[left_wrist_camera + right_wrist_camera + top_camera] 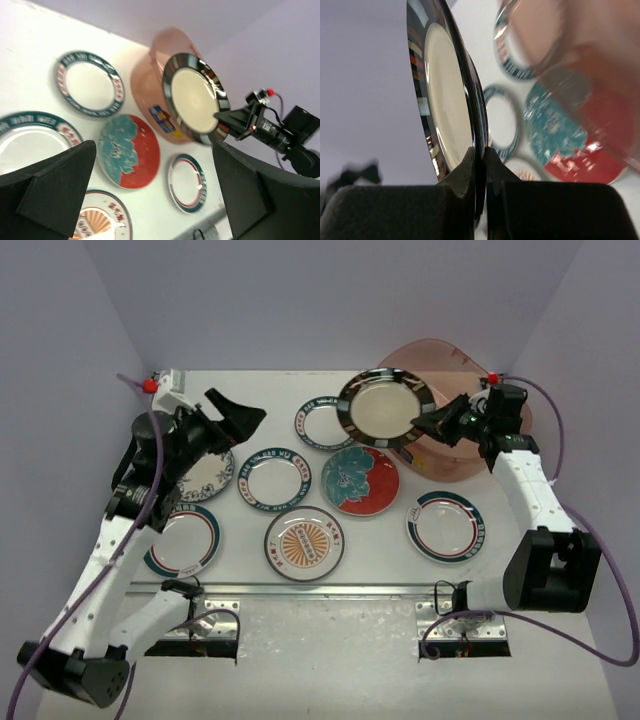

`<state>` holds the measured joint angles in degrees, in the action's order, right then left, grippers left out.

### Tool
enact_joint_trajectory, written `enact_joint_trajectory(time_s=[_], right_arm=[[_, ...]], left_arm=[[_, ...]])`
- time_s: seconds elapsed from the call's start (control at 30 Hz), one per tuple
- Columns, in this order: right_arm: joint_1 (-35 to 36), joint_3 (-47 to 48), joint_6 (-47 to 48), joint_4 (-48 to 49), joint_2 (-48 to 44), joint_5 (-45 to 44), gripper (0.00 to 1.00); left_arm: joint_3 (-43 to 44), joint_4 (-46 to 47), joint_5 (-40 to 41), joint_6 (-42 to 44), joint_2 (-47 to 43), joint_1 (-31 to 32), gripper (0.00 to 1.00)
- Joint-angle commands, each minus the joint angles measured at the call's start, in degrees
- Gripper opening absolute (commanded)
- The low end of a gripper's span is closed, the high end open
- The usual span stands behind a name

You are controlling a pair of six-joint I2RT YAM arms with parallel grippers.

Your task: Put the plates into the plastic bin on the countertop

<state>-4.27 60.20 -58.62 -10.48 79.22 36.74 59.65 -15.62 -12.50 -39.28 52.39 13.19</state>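
Observation:
My right gripper (424, 426) is shut on the rim of the black-gold plate (388, 407) and holds it tilted in the air, at the left edge of the pinkish plastic bin (462, 456). The right wrist view shows the pads (470, 162) pinching that plate (442, 95) edge-on. My left gripper (240, 418) is open and empty, raised over the left of the countertop (385, 555). Flat on the countertop lie two teal-lettered plates (325, 422) (274, 478), a red-teal floral plate (361, 480), an orange-centred plate (304, 543), two striped plates (447, 525) (183, 540) and a blue floral plate (207, 476), partly under my left arm.
A metal rail (330, 590) runs along the near edge. Lavender walls (300, 300) close in the back and sides. The bin stands at the back right corner. In the left wrist view the bin (150, 80) carries a small sticker (161, 115).

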Motion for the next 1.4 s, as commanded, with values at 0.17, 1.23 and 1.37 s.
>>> enact_joint_trajectory(time_s=[0.17, 1.23, 1.37], right_arm=[[-1.3, 7.4, -17.9, 7.3, -0.2, -42.8, 0.0], [6.4, 37.7, -18.6, -26.3, 30.7, -57.8, 0.97], [6.6, 53.0, -18.0, -46.0, 36.6, -55.3, 0.99]], left_arm=[[-10.1, -12.2, 11.4, 15.9, -14.6, 0.2, 1.0], [-20.1, -7.8, 8.0, 17.5, -25.2, 0.3, 1.0], [-19.7, -8.5, 9.2, 17.1, -23.4, 0.3, 1.0]])
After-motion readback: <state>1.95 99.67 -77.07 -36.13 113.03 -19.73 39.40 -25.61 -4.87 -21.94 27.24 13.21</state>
